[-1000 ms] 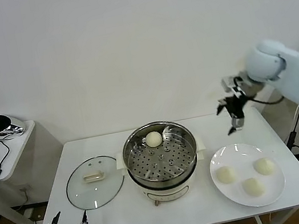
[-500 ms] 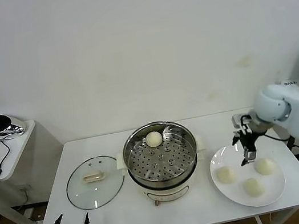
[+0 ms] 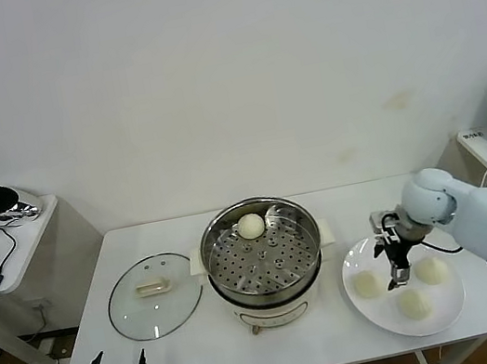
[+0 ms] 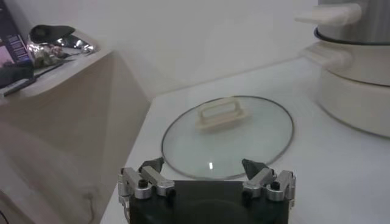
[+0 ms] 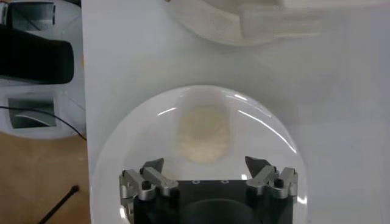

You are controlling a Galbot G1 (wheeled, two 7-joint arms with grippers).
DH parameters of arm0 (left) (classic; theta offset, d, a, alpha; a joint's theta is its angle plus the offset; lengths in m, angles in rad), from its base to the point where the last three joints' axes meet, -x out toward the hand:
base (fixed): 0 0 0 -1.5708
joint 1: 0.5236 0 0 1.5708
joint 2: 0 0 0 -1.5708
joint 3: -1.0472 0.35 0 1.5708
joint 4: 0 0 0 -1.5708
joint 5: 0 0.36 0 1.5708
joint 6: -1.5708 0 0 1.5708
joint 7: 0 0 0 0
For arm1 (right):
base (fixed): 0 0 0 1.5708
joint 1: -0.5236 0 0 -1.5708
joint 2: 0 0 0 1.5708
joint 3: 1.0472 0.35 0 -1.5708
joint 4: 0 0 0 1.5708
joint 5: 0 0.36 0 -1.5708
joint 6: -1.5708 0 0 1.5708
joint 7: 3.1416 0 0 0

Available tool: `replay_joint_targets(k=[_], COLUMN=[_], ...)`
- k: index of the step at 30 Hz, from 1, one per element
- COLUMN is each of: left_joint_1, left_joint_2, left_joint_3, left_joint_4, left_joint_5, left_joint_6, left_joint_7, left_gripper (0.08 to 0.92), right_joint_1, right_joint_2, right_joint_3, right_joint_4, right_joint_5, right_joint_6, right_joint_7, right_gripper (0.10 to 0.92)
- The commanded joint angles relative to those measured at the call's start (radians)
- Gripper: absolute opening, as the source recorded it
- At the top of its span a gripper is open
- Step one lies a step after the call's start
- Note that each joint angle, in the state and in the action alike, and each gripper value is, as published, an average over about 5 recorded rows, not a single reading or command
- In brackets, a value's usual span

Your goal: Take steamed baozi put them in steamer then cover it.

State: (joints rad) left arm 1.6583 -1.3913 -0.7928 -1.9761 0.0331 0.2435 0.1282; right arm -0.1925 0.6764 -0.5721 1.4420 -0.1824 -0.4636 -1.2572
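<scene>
Right gripper (image 3: 395, 261) has dropped from up by the wall to just over the white plate (image 3: 453, 301), jaws wide open, nothing held, w/ one bun (image 5: 203, 133) straight ahead of it in the wrist view. Three buns sit on the plate; a fourth bun (image 3: 250, 226) is already on the tray at the far side of the steamer (image 3: 260, 256). Risks: soft dough could squash or tear if jaws close too hard; an off-centre grab could roll it into its neighbours or off the rim. Lid (image 3: 154, 295) lies flat on the tabletop (image 3: 292, 348), left of the steamer. Left gripper (image 4: 207, 178) waits low at the near-left edge, jaws open.
</scene>
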Motion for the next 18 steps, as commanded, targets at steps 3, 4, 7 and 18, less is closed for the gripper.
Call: replay_joint_targets(k=[3,4,7,18], left_joint_1=[0.000,0.000,-0.001,-0.015], left_joint_2=[0.000,0.000,0.001,-0.002], left_joint_3=[0.001,0.002,0.004,0.006], left_joint_4=[0.002,0.003,0.009,0.024], left_joint_5=[0.004,0.004,0.006,0.008], left_joint_6=[0.001,0.001,0.001,0.002], left_joint_7=[0.001,0.001,0.001,0.003], left_gripper=[0.823,0.823,0.823,0.823], right_joint_1=[-0.064,-0.066,-0.072,-0.058], right_joint_2=[0.057,0.063,0.079,0.105], right_joint_3=[0.042,0.044,0.049,0.030], right_joint_4=[-0.048,-0.056,-0.081,-0.114], right_joint_5=[-0.052,-0.055,-0.060,-0.075], right_joint_6=[0.032,0.036,0.048,0.079], right_joint_7=[0.021,0.025,0.039,0.038], right_gripper=[0.823,0.823,0.823,0.823])
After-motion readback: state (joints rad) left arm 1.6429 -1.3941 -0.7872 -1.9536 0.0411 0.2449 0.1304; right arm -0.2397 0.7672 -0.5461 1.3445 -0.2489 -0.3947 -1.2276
